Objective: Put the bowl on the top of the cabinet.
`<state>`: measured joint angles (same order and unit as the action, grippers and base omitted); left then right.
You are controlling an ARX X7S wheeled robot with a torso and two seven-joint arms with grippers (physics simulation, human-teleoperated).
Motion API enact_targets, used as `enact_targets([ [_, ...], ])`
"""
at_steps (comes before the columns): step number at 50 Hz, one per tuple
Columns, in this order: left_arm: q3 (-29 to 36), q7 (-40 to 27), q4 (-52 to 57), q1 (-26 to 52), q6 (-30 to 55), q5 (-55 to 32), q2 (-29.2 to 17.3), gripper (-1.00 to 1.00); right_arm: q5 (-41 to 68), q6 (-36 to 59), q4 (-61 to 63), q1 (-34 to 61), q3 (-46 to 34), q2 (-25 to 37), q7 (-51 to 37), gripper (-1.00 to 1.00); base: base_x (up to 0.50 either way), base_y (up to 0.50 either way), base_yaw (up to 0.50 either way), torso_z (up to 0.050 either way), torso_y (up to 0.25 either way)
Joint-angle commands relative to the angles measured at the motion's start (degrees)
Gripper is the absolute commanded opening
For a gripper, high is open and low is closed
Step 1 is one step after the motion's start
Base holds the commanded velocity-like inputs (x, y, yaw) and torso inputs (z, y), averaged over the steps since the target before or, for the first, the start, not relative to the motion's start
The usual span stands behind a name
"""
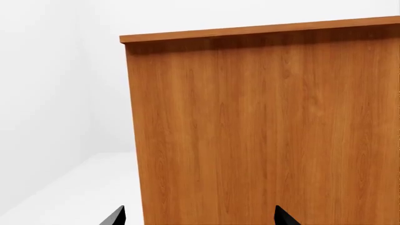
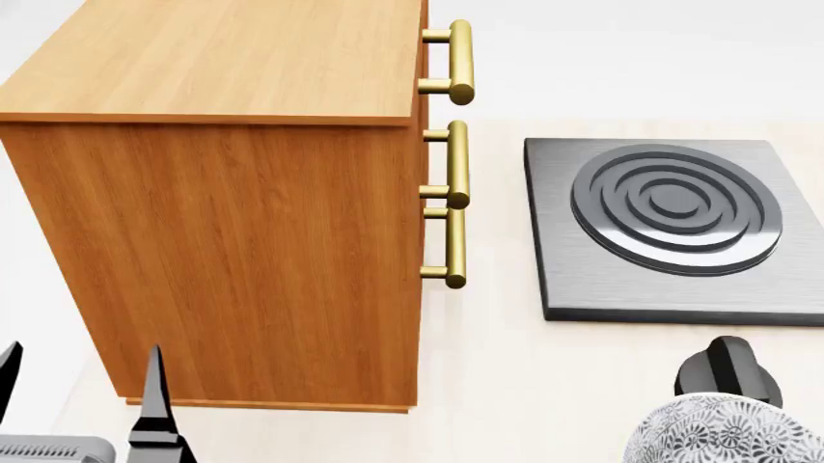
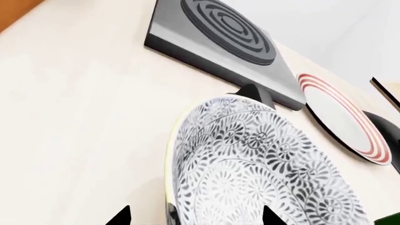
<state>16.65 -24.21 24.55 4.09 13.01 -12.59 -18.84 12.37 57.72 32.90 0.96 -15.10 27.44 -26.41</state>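
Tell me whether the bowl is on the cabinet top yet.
Not yet. The bowl sits low beside the right gripper; the cabinet top is bare wood.

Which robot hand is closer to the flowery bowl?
The right one. Its fingers sit right at the bowl, near its rim. The left gripper is far off on the other side, facing the cabinet.

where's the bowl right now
In the head view the bowl sits at the bottom right, near the stove plate, well right of the cabinet and not on its top.
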Motion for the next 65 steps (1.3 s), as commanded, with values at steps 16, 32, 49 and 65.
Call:
enact_targets([
  [16, 0.3, -0.4, 0.0, 0.1, -0.1, -0.3, -0.4, 1.00, 0.0, -0.9, -0.6, -0.1, -0.5, 0.3, 0.1, -1.00, 0.00, 0.00, 0.00, 0.000, 0.000],
  [32, 0.5, -0.6, -0.7, 0.2, -0.5, -0.3, -0.4, 1.00, 0.2, -0.1, 3.2, 0.2, 0.3, 1.3, -0.1, -1.00, 0.00, 0.00, 0.00, 0.000, 0.000],
  [49, 0.6, -1.0, -0.1, 0.0, -0.3, -0.6, -0.8, 1.00, 9.8, 32.1, 23.5, 26.3, 11.0, -2.3, 2.4, -1.00, 0.00, 0.00, 0.00, 0.000, 0.000],
  [65, 1.0, -1.2, -0.2, 0.2, -0.3, -0.5, -0.9, 1.00, 91.4, 22.4, -3.0, 68.0, -2.3, 10.0, -63.5, -1.00, 0.00, 0.00, 0.00, 0.000, 0.000],
])
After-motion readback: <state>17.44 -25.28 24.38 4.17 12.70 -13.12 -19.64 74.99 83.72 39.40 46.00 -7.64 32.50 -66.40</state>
